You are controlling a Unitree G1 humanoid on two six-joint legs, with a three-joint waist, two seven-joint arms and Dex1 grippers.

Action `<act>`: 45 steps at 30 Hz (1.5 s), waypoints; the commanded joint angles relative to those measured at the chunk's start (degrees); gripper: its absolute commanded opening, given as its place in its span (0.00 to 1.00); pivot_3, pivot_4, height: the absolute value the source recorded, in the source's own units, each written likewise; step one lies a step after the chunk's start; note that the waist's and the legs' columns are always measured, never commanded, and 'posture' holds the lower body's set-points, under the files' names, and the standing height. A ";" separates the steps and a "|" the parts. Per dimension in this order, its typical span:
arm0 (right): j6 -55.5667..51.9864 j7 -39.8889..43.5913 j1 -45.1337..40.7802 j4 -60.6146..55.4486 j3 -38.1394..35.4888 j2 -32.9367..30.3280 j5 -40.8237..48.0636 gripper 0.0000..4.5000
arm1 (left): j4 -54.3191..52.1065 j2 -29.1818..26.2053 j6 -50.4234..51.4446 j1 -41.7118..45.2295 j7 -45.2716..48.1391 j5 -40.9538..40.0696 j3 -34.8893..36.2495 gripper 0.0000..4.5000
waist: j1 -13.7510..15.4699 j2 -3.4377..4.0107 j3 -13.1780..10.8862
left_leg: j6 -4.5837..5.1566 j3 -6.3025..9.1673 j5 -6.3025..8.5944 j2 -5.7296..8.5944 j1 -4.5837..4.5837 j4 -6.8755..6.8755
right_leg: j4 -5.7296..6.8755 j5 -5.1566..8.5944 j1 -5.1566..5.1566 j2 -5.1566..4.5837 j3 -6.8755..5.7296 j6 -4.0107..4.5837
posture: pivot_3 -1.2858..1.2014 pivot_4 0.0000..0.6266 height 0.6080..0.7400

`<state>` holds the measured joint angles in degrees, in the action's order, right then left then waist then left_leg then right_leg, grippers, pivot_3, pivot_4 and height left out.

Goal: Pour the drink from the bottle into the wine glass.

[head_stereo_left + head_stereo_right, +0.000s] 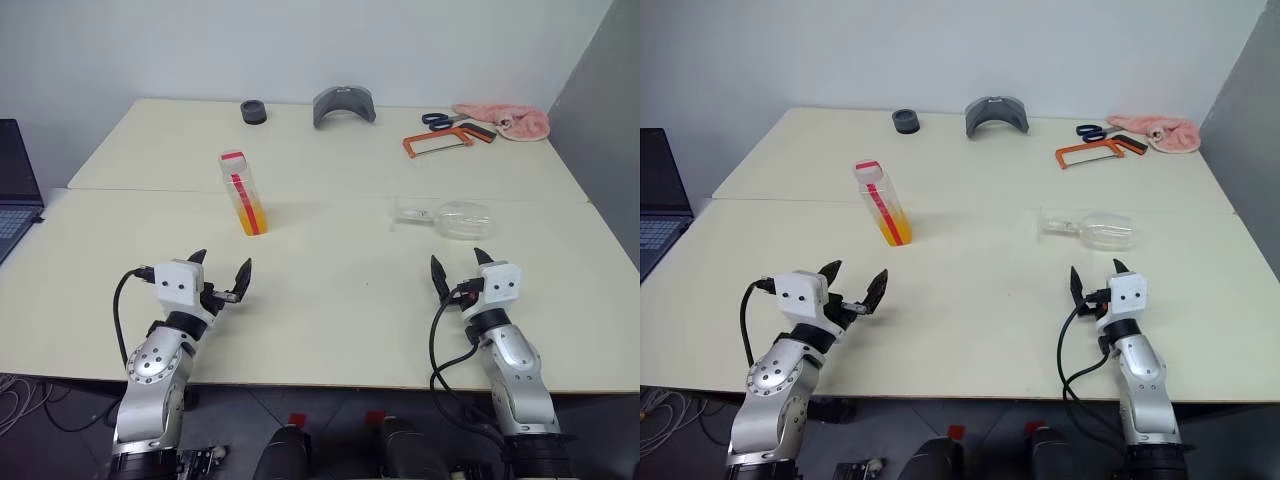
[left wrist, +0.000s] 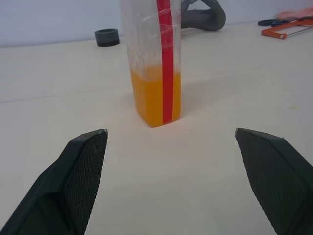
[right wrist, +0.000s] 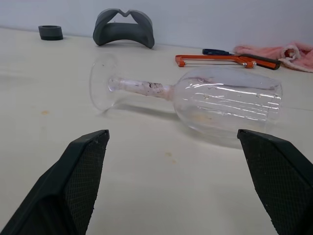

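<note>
The bottle [image 1: 243, 192] stands upright left of the table's middle, clear plastic with a red stripe and a red-and-white cap. Orange drink [image 2: 154, 100] fills its lower part. The wine glass [image 1: 447, 217] lies on its side to the right, foot toward the bottle, bowl pointing right. My left gripper [image 1: 221, 270] is open near the front edge, a short way in front of the bottle, nothing between its fingers [image 2: 73, 176]. Just in front of the lying glass [image 3: 195, 98], my right gripper [image 1: 459, 265] is open and empty.
Along the far edge lie a black ring [image 1: 254, 112], a grey curved part [image 1: 344, 105], an orange hacksaw [image 1: 446, 141], blue scissors [image 1: 437, 121] and a pink cloth [image 1: 508, 121]. A laptop [image 1: 15, 190] sits off the table's left side. A seam [image 1: 330, 196] runs across the tabletop.
</note>
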<state>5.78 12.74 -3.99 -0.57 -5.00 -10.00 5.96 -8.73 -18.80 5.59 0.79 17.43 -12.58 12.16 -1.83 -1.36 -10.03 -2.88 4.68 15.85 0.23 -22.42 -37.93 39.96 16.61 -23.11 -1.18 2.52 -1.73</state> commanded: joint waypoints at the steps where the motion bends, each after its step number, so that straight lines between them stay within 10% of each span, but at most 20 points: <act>1: 0.80 2.70 -1.11 -0.83 -0.06 -0.70 2.23 1.00 | -0.63 0.37 -0.02 1.34 -2.96 2.58 -0.23 1.00 | 0.00 0.00 0.00 | 0.00 0.00 0.00 0.00 0.00 0.00 | 0.00 0.00 0.00 0.00 0.00 0.00 | 0.52 0.24 1.00; 14: -16.28 21.19 -5.61 -16.15 7.74 -10.06 13.49 1.00 | 4.23 4.31 1.58 11.08 -10.18 7.44 -2.69 1.00 | 0.07 -0.02 0.01 | 0.00 0.08 0.00 0.07 -0.04 -0.04 | -0.01 0.00 0.02 0.00 -0.08 0.00 | 0.52 0.24 1.00; 45: -30.14 29.86 -15.27 -21.39 8.31 -16.20 22.81 1.00 | 22.85 9.79 1.62 33.29 -24.06 14.71 -5.50 1.00 | 0.09 -0.05 -0.01 | -0.01 0.10 -0.01 0.15 -0.13 -0.08 | -0.02 -0.01 -0.02 -0.02 -0.12 -0.01 | 0.52 0.24 1.00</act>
<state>-24.45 42.11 -18.46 -20.59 3.57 -26.00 28.17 14.45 -8.89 8.62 32.48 -5.57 1.26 6.57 -1.74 -1.42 -10.04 -2.89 4.79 15.84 0.38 -22.55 -38.01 39.94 16.61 -23.14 -1.20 2.40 -1.74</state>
